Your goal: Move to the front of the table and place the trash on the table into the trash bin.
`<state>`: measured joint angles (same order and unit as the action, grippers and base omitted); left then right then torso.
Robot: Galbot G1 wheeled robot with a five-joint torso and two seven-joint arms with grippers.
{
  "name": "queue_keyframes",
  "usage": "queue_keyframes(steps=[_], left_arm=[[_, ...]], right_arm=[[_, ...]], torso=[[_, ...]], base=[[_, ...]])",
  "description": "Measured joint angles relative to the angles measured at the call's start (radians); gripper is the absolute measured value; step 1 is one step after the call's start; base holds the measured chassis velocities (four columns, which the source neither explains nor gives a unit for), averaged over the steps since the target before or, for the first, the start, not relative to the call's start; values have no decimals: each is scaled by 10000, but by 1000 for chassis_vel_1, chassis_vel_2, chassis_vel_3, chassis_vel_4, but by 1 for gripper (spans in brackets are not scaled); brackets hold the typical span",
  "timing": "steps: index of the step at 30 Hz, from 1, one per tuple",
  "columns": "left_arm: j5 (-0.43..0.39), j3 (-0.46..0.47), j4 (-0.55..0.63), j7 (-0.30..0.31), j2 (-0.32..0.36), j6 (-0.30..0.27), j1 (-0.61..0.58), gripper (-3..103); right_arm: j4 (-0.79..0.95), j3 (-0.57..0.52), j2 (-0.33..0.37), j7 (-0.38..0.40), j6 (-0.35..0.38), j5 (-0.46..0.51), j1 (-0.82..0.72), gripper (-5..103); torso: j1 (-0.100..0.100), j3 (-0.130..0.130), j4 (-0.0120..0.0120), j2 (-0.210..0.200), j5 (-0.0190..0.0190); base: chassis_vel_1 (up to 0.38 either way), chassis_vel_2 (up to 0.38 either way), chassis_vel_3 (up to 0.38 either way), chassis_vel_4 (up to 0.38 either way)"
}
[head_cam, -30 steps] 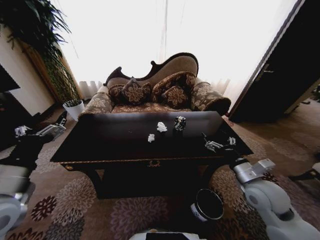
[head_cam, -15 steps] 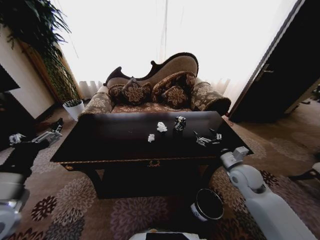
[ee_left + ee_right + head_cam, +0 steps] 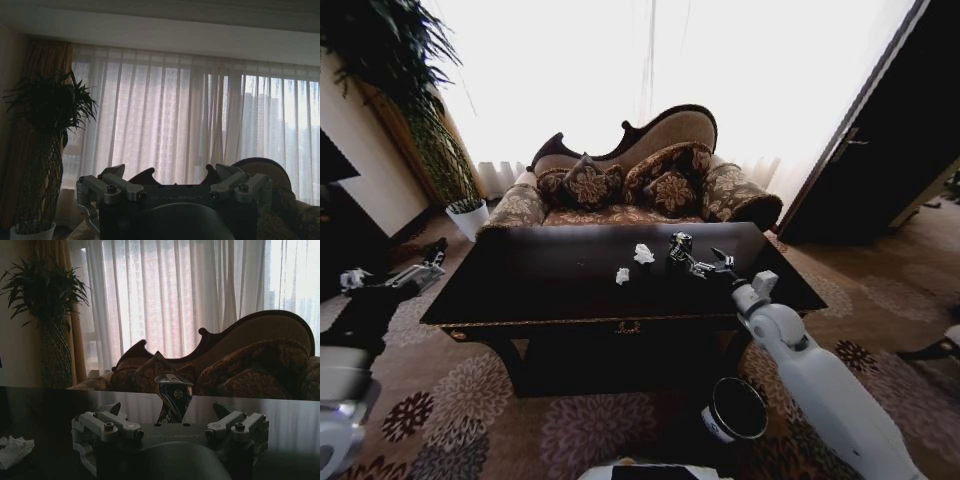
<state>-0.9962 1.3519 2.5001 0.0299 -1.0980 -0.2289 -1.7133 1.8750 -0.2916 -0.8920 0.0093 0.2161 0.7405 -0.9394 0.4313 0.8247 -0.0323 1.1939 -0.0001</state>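
The right gripper has swung in from the table's right side and now hovers open just right of the dark crumpled piece, mid-frame. One trash bin stands at lower centre-right. On the table lie two tissue lumps. The left gripper, at left edge, is hard to read.

glossy black table, white tissue lumps, black bin, brown floral-patterned sofa
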Motion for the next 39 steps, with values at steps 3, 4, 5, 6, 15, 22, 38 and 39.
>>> queue_keyframes(steps=[3, 4, 5, 6, 15, 22, 38, 39], left_arm=[[9, 4, 0, -2, -12, -1, -16, 100], [9, 32, 0, -3, -14, -1, -42, 100], [10, 67, 0, -4, -14, -1, -70, 100], [4, 112, 0, -4, -14, -1, -99, 100], [-302, 601, 0, -4, 72, 21, -239, 100], [-410, 735, 0, 3, 72, 33, -310, 100], [-411, 704, 0, 17, 110, 42, -267, 100], [-409, 704, 0, 19, 108, 43, -249, 100]], right_arm=[[-139, 270, 13, 0, 3, -59, 217, 100], [-206, 387, 17, -3, 2, -77, 327, 100], [-255, 463, 16, -9, 3, -85, 401, 100], [-305, 535, 15, -17, 3, -92, 474, 100], [-731, 1024, -22, -74, -27, -127, 1111, 100], [-1212, 1336, -28, -78, -63, -121, 1587, 100], [-1858, 1595, -197, -342, -351, 37, 1969, 85], [-1863, 1613, -198, -354, -360, 43, 1987, 79]], torso=[[0, 0, 0, 0, 0], [0, 0, 0, 0, 0], [0, 0, 0, 0, 1], [0, 0, 0, 0, 1], [0, -1, 0, 0, 1], [0, -1, 0, 0, 0], [0, 0, 0, 0, 1], [0, 0, 0, -1, 1]], base=[[0, 0, 0, 0], [0, 0, 0, 0], [0, 0, 0, 0], [0, 0, 0, 0], [0, 0, 0, 0], [0, 0, 0, 0], [0, 0, 0, 0], [0, 0, 0, 0]])
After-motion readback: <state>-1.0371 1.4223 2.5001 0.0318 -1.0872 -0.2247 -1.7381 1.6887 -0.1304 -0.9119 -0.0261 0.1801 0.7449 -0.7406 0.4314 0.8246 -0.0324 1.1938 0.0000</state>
